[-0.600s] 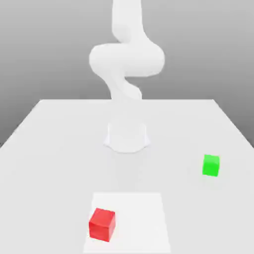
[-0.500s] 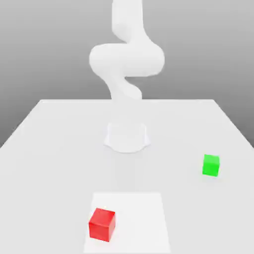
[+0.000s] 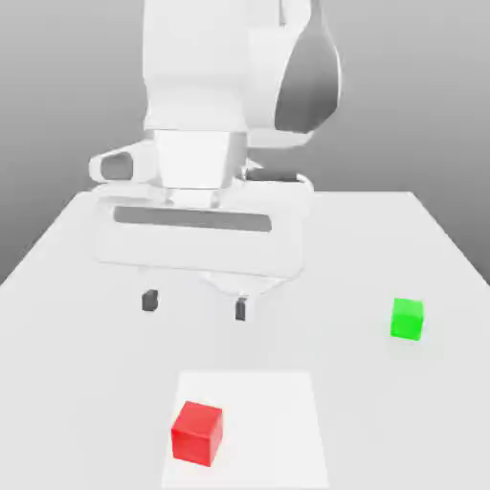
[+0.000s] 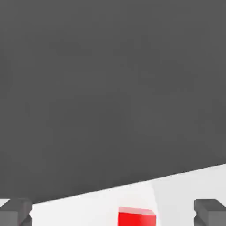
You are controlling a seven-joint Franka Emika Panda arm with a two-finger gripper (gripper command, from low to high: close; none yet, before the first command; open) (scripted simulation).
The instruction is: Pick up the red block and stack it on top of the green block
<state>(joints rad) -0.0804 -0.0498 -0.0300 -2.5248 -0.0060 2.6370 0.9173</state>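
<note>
The pincer point(image 3: 195, 304) hangs above the middle of the table point(image 3: 86, 335), its 2 dark fingertips point(image 3: 149, 300) spread wide apart and nothing between them. It touches neither block.

The red block point(image 3: 197, 434) sits on the near part of the table, inside a paler square patch point(image 3: 278, 421), close to that patch's left edge in the exterior view. It stands flat on 1 face, turned slightly so that an edge faces the onlooker. In the hand view the red block point(image 4: 137, 217) lies between the 2 fingertips point(image 4: 15, 212), nearer to one than to the other.

The green block point(image 3: 407, 319) stands well apart from the red block, farther back and toward the exterior view's right, also flat on the table.

Handling assessment:
1. The red block appears to be a rigid, plain cube with matte faces. It should not deform under a grip and is probably light.
2. Matte faces suggest fair friction; slipping looks unlikely if the grip is square.
3. Take hold on 2 opposite vertical faces, near mid-height, with the fingertips parallel to those faces. A grip across corners risks twisting the cube.
4. Because the cube is turned slightly, the wrist will likely need a matching rotation before descent.
5. The pincer stands farther back than the red block, so it must travel toward the near edge first.
</note>
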